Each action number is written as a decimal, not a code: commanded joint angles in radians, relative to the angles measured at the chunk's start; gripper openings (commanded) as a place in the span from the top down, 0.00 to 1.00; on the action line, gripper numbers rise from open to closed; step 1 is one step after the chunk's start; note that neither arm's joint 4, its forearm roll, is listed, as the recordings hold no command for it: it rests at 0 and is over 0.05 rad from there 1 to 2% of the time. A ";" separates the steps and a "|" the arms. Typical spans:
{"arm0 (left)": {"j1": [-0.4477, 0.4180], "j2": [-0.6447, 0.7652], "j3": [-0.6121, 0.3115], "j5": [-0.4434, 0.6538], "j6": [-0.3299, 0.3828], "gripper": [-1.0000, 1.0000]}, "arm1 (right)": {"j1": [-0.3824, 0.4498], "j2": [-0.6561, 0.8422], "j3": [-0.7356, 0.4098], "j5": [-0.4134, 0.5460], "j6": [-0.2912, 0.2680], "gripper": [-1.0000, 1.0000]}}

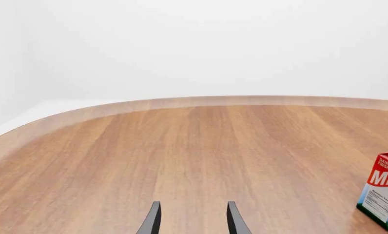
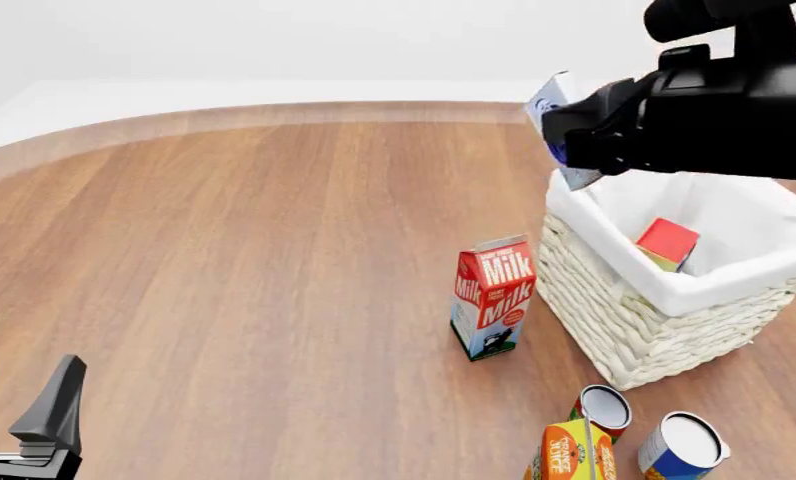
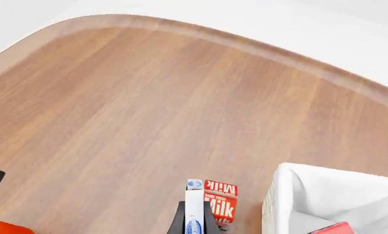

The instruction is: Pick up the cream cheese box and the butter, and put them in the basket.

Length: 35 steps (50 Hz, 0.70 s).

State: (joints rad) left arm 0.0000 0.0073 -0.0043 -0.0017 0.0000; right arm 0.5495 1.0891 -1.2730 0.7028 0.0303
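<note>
Small flat whitish cream cheese box (image 2: 554,118) is clamped in your right gripper (image 3: 194,225) to the left of the woven wicker basket (image 2: 638,320), butter (image 2: 666,243) already inside, so just shift inward and release; left gripper (image 1: 192,218) idles, jaws apart.

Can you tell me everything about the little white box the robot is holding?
The cream cheese box is a small, flat, whitish box with a blue oval mark on its face. The right gripper pinches it edge-on between its dark fingers, holding it up in the air. It hangs tilted to the left of the basket, touching nothing but the fingers. Much of it is hidden behind the black arm in the front view.
</note>
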 commanded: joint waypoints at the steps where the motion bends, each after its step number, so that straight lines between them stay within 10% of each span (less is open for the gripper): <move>1: 0.000 0.000 0.000 0.000 0.000 0.00 | -0.103 -0.038 -0.024 0.011 0.014 1.00; 35: 0.000 0.000 0.000 0.000 0.000 0.00 | -0.348 -0.115 0.067 -0.044 0.095 1.00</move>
State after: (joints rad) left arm 0.0000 0.0073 -0.0043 -0.0017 0.0000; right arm 0.2614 0.9886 -1.2239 0.6785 0.0986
